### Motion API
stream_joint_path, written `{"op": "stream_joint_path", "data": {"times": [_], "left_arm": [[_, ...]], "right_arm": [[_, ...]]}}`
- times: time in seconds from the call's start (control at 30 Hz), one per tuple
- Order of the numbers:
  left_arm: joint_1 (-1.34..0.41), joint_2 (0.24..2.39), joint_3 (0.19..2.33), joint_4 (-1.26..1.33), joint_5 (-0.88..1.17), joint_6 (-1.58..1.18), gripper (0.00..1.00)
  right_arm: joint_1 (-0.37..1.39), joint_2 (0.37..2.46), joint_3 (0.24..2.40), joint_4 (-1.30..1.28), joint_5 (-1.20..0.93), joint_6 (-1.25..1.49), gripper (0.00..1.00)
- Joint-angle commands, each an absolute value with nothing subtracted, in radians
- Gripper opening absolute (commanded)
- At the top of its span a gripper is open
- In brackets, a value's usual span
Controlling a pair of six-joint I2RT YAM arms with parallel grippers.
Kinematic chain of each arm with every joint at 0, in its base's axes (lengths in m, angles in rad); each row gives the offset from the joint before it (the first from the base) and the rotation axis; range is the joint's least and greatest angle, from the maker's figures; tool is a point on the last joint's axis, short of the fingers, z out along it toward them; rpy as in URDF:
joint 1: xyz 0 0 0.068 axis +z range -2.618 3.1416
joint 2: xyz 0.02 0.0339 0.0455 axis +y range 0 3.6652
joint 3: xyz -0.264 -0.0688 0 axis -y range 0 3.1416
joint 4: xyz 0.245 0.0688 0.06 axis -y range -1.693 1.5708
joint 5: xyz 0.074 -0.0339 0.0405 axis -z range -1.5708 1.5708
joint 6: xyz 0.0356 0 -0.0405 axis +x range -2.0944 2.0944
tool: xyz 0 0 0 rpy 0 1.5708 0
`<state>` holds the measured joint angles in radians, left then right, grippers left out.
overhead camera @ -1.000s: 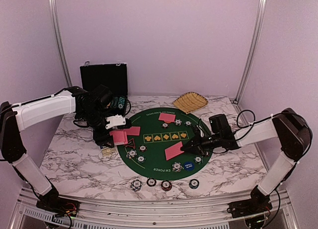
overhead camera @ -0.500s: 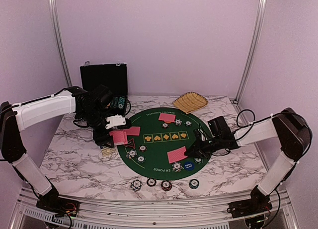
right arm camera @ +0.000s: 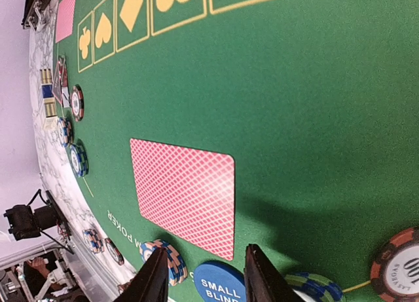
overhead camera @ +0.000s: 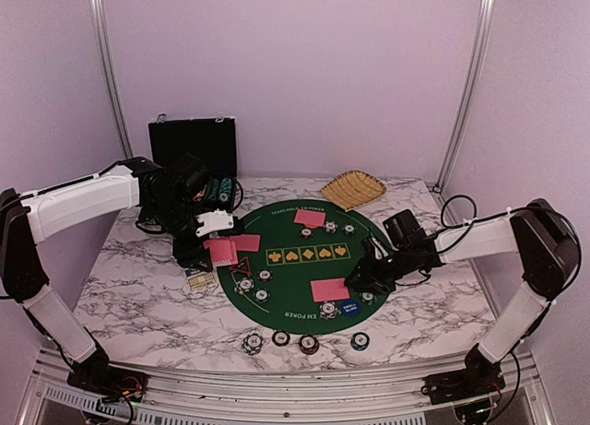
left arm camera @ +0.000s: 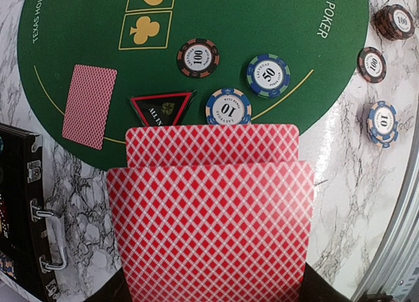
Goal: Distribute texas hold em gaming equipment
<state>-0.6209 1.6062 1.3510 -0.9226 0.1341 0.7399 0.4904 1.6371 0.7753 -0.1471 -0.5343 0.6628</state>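
The marble bench (overhead camera: 138, 296) carries a round green poker mat (overhead camera: 290, 287). Cards and chips sit in clusters round the mat's rim, apparently one cluster per seat. Over the mat's left edge the left gripper (overhead camera: 207, 247) has its fingers clamped on a stack of red-backed cards (left arm camera: 209, 230). The bottom ones are slid forward, likely so the other arm can draw from it. At the mat's near-right edge the right gripper (right arm camera: 206, 276) hovers low, fingers apart and empty. It is just beside a dealt card (right arm camera: 186, 194) lying flat by the blue small-blind button (right arm camera: 219, 285) and a striped chip stack (right arm camera: 163, 256). A second ago that card hung tilted, pinched in those fingers. Now it is released at that seat, though I cannot tell whether it is one card or two.
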Motion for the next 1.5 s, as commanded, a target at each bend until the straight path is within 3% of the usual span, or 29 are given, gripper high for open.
{"op": "stream_joint_path", "data": {"times": [0.0, 0.27, 0.47, 0.87, 1.47], "left_arm": [[-0.623, 1.600, 1.379, -0.953, 0.159, 0.736, 0.01], [-0.623, 1.598, 1.377, -0.951, 0.158, 0.737, 0.01], [-0.623, 1.600, 1.380, -0.951, 0.162, 0.733, 0.01], [-0.623, 1.592, 1.378, -0.951, 0.162, 0.732, 0.01], [-0.623, 1.595, 1.382, -0.951, 0.165, 0.730, 0.00]], "right_arm": [[0.486, 1.569, 0.854, -0.252, -0.460, 0.620, 0.43], [0.552, 1.503, 0.894, -0.085, -0.503, 0.756, 0.80], [0.698, 1.643, 0.987, 0.162, -0.592, 0.903, 0.90], [0.856, 1.962, 1.189, 0.464, -0.680, 1.098, 0.95], [0.912, 2.149, 1.303, 0.683, -0.710, 1.254, 0.95]]}}
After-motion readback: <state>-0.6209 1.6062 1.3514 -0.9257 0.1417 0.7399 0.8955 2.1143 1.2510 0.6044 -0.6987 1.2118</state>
